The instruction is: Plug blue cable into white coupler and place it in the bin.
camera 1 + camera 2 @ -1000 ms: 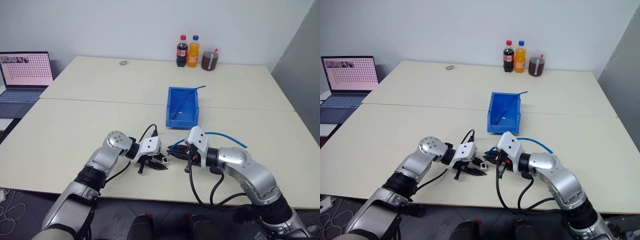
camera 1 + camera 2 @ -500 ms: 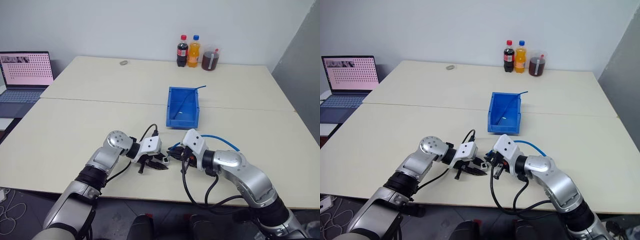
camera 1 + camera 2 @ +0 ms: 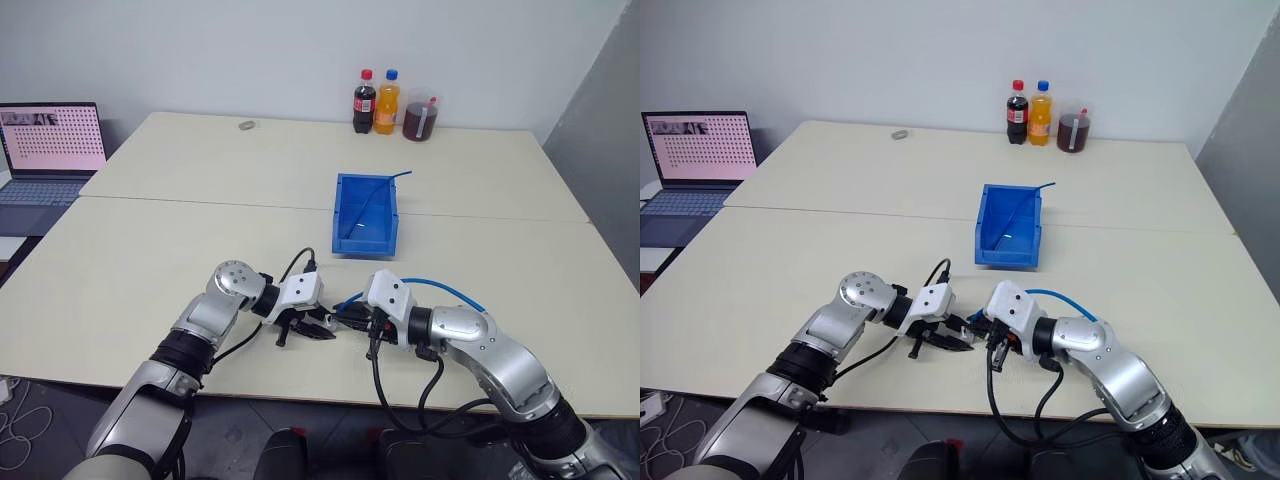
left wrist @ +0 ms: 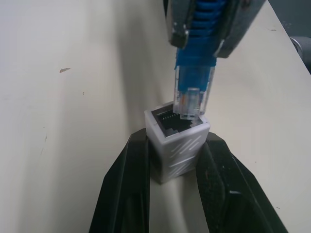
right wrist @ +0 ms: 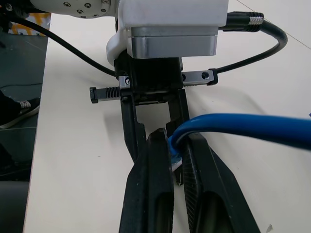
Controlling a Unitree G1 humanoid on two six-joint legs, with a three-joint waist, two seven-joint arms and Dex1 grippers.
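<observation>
The blue cable (image 4: 195,73) has its clear plug tip just at the mouth of the white coupler (image 4: 177,141), partly over the socket edge and not yet seated. Both are held just above the surface (image 3: 150,260), near the middle of its front edge. The left gripper (image 4: 170,170) has its fingers (image 4: 124,189) closed narrow on the two sides of the coupler, socket facing the plug. The right gripper (image 5: 177,160) has its fingers (image 5: 155,179) pinched shut on the cable just behind the plug, and the rest of the cable runs back in a loop to the right.

To do this step well, I judge that the plug must first be lined up square with the socket — it looks a little off to one side and tilted — and then be pushed straight along the socket's axis until the latch catches. The left gripper should stay firm, so the coupler does not slip or turn under the push.

The bin (image 3: 366,214) stands further back at the centre of the surface, well apart from the grippers, and a thin dark blue cable (image 3: 372,200) already lies in it. At the far edge stand three drink bottles (image 3: 390,103), and a small grey object (image 3: 246,125) lies toward the far left. A laptop (image 3: 50,150) is open beyond the left edge — the wall behind is plain white.
</observation>
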